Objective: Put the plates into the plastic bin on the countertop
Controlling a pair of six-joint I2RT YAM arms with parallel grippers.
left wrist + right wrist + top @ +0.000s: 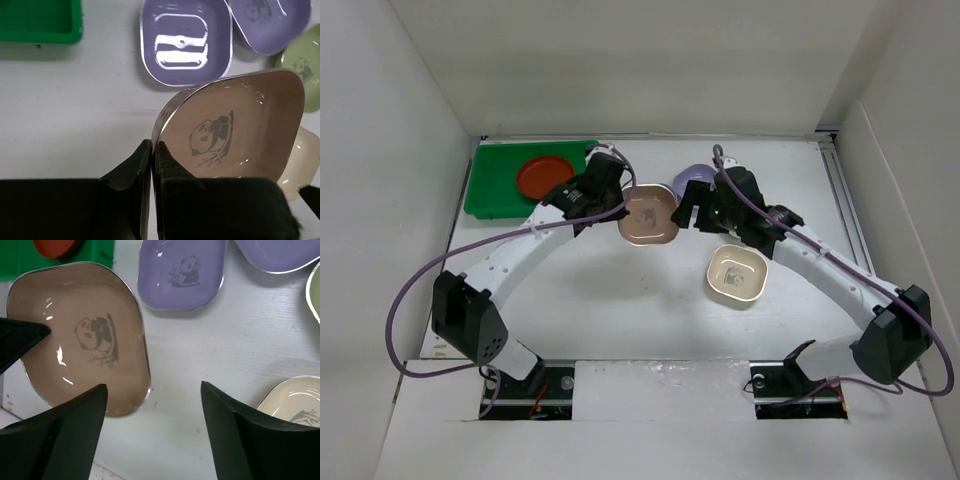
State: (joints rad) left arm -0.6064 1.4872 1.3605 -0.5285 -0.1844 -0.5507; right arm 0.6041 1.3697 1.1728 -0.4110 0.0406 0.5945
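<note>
- Pinched narrow in the left pincer [152, 149], by one edge of its rim: tan rounded-square plate with a panda print [235, 135], tilted above the plain white bench [75, 110].
- Seen from above, near the bench's middle, at 4 o'clock of the bright green shallow plastic bin [485, 190] and outside its walls.
- Lying flat in the right half of the bin: round red-brown plate [544, 177].
- Spread wide and holding nothing: right pincer [152, 387], hanging over bare bench at 3 o'clock of the tan plate, just beside it.
- At 12 o'clock of the right pincer in its own wrist view: lavender rounded-square plate with a panda [180, 272], flat on the bench.
- Close at that one's 2 o'clock: second lavender plate [280, 252], cut off by the frame edge.
- At 5 o'clock of the second lavender plate in the left wrist view: pale green plate [302, 67], only partly in frame.
- From above, at 5 o'clock of the tan plate and apart from it: cream rounded-square plate [735, 275], flat on the bench, close beside the right arm.
</note>
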